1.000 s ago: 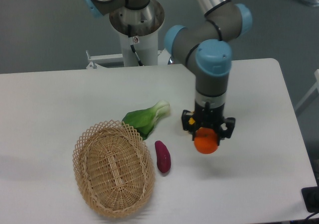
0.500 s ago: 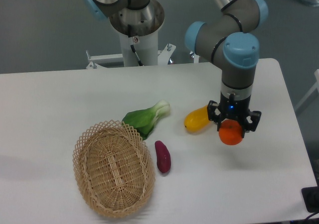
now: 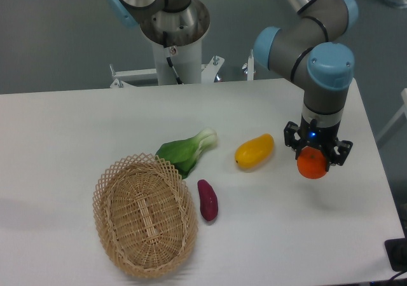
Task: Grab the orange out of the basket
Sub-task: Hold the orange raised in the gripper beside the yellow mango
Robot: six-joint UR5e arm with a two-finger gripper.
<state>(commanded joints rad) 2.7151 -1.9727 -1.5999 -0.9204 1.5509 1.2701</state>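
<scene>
Gripper [image 3: 315, 156] is clamped on the orange [image 3: 312, 164], fingers on either side of it, pointing straight down. Orange sits above the table [image 3: 76, 121], toward the right side, well apart from the basket [image 3: 144, 217]; can't tell from this angle how high it is off the surface. Basket is at front left, nothing in it, woven bottom fully visible. A yellow fruit [image 3: 254, 151] lies on the table left of the gripper, near it but not touching, long axis tilted up to the right. A bok choy [image 3: 187, 150] lies just beside the basket's upper right rim, white stem end pointing toward the yellow fruit, leaf end at the rim; can't tell whether the leaf touches the wicker. A purple sweet potato [image 3: 208, 199] lies just right of the basket, between the basket and the yellow fruit, roughly upright in frame. Arm comes in from top right, blue-capped wrist joint directly over the gripper, small blue light lit on the gripper body. Arm base [image 3: 173, 28] stands behind the table at top centre.
</scene>
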